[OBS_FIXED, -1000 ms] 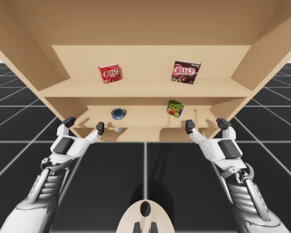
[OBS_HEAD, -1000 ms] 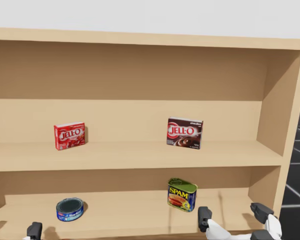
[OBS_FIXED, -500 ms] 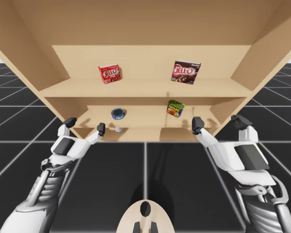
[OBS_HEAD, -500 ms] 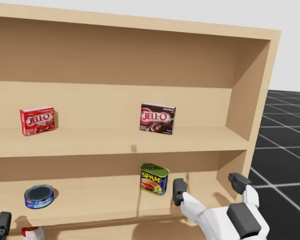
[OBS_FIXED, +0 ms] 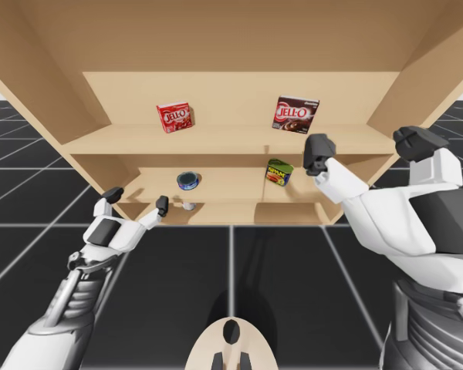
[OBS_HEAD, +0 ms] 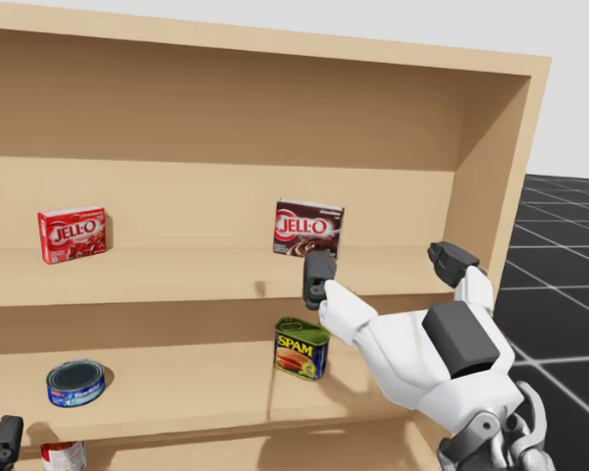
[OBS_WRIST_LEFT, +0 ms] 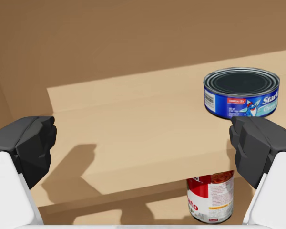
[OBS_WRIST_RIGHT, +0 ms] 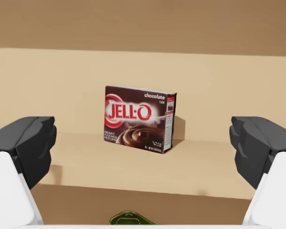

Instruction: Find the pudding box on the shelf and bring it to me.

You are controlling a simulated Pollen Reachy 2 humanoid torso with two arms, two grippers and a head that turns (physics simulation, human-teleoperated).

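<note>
1. The pudding box (OBS_FIXED: 296, 116) stands on the shelf's (OBS_FIXED: 231, 142) upper board.
2. Left of it, on the same board: the other box (OBS_FIXED: 174, 118).
3. Directly below it: the rectangular tin (OBS_FIXED: 278, 171).
4. Below-left: the flat round can (OBS_FIXED: 187, 180), with the tall can (OBS_WRIST_LEFT: 209, 198) lower still.

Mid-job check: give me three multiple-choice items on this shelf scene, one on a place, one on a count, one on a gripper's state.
1. Where does the brown box stand?
A) on the upper board of the shelf, right of the red box in the high view
B) on the lower board
C) clamped between fingers

2. How many boxes stand on the shelf?
A) one
B) two
C) four

3. My right gripper is:
A) shut on the brown box
B) open, facing the brown box, apart from it
C) shut on nothing

Answers:
1 A, the head view shows it on the upper board.
2 B, one red and one brown.
3 B, in the right wrist view the fingers stand wide apart with the box ahead of them.
</note>
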